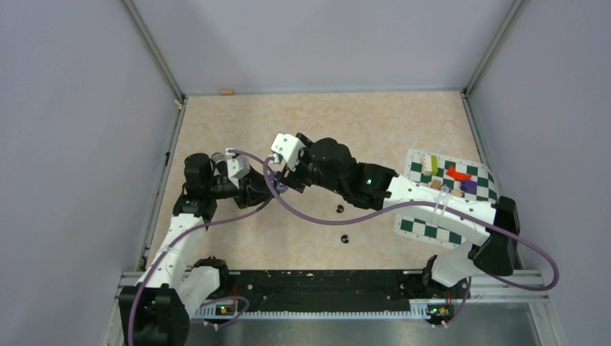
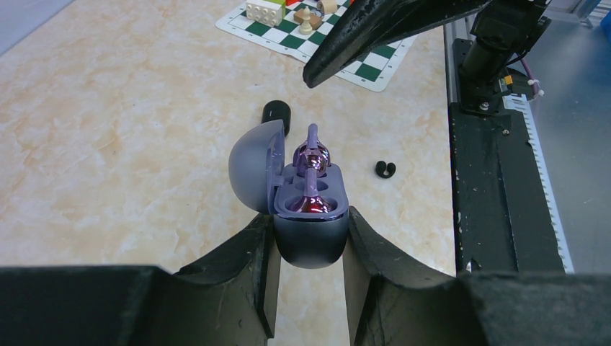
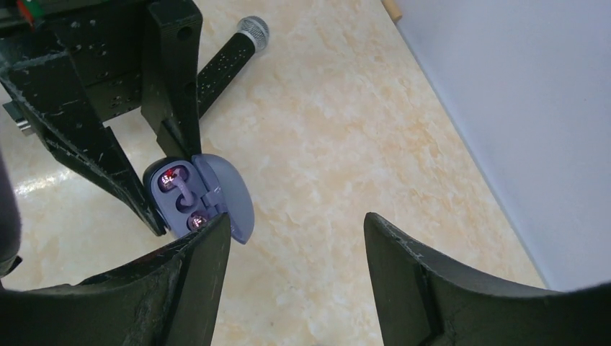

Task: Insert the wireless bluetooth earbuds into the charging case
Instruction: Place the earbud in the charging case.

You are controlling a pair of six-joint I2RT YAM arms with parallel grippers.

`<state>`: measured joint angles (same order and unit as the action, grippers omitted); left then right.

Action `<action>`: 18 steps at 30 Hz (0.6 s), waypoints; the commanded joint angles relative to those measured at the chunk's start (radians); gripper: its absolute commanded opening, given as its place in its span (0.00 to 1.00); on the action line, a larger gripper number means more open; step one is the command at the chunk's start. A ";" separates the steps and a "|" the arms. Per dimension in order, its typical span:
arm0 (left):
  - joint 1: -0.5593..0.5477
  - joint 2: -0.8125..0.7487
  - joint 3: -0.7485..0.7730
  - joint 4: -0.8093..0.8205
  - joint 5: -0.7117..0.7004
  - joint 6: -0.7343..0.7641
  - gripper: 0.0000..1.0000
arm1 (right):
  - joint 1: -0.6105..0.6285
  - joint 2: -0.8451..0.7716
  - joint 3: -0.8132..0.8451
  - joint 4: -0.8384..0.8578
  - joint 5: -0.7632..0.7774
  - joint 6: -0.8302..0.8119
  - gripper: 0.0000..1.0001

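My left gripper (image 2: 310,245) is shut on the base of a pale purple charging case (image 2: 310,216) whose lid stands open to the left. Two pale purple earbuds sit in its wells, one near (image 2: 311,203) and one far (image 2: 312,155). The case also shows in the right wrist view (image 3: 189,198) and, mostly hidden, in the top view (image 1: 281,189). My right gripper (image 3: 295,238) is open and empty, just above and beside the case; one of its fingers (image 2: 360,36) shows over it. Two glossy black earbuds (image 1: 340,210) (image 1: 345,238) lie on the table.
A green-and-white checkered mat (image 1: 432,231) with coloured blocks and a chess piece lies at the right, under the right arm. A black rod with a silver mesh tip (image 3: 230,54) lies by the left arm. A small wooden piece (image 1: 228,91) sits at the back wall.
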<state>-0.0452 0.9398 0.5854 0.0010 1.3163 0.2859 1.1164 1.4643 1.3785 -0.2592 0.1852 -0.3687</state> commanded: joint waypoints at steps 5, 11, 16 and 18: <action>-0.002 -0.021 0.009 0.050 0.022 0.001 0.00 | -0.007 0.010 -0.017 0.095 0.030 0.105 0.68; -0.003 -0.021 0.008 0.050 0.023 0.003 0.00 | -0.008 0.019 -0.016 0.086 -0.001 0.114 0.68; -0.003 -0.021 0.008 0.050 0.024 0.004 0.00 | -0.007 0.032 -0.015 0.075 -0.019 0.112 0.70; -0.002 -0.021 0.007 0.050 0.024 0.004 0.00 | -0.008 0.040 -0.016 0.075 -0.018 0.110 0.70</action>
<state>-0.0452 0.9379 0.5854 0.0010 1.3163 0.2859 1.1160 1.4872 1.3609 -0.2092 0.1833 -0.2745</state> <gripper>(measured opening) 0.376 0.695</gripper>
